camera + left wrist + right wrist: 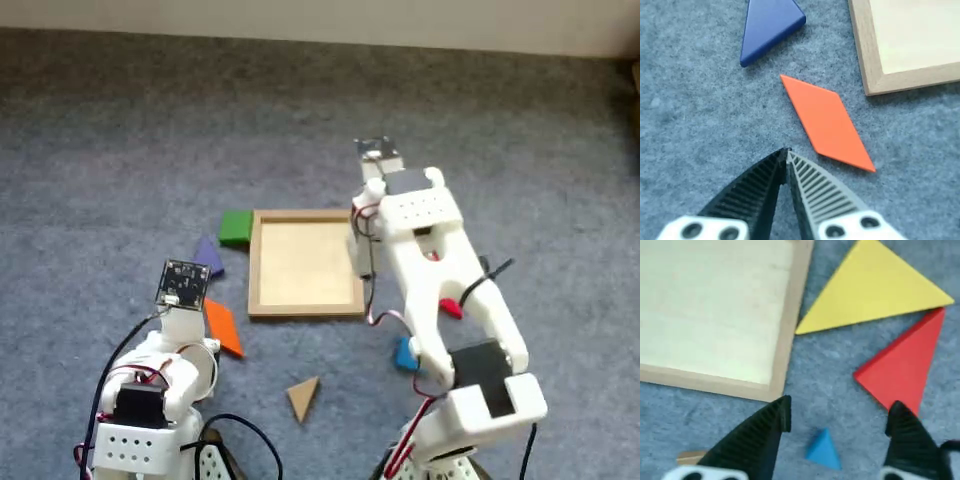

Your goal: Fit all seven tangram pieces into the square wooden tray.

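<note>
The square wooden tray [305,214] lies mid-table with a bare floor. Left of it are a green square [236,227], a dark blue triangle [208,255] and an orange parallelogram [222,327]. In the left wrist view my left gripper [786,152] is shut and empty, its tips just short of the orange parallelogram [827,122]. My right gripper [840,415] is open by the tray's rim [790,330], with a small blue triangle [822,447] on the carpet below. A yellow triangle [875,285] and a red triangle [902,367] lie beyond it.
A tan triangle [303,397] lies on the grey carpet near the front, between the two arm bases. The right arm [430,250] stretches over the tray's right edge and hides pieces beneath it. Open carpet spreads behind the tray.
</note>
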`<action>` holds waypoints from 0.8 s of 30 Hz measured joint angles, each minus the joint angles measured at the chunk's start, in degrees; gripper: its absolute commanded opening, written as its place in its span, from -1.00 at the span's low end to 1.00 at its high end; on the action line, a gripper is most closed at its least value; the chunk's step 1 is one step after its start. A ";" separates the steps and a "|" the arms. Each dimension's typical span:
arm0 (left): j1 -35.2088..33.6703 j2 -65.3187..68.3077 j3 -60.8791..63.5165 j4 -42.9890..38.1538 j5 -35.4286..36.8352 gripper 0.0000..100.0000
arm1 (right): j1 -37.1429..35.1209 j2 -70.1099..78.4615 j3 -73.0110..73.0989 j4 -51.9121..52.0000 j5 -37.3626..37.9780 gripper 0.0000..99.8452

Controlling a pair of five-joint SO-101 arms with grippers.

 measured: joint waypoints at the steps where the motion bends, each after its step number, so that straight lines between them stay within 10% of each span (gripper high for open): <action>1: 0.00 0.00 0.00 0.00 0.00 -0.99 | 1.23 0.88 -0.09 0.44 0.79 -0.30; 24: 0.00 0.00 0.00 0.00 0.00 -0.99 | 9.93 13.45 -0.09 -8.09 7.21 -0.30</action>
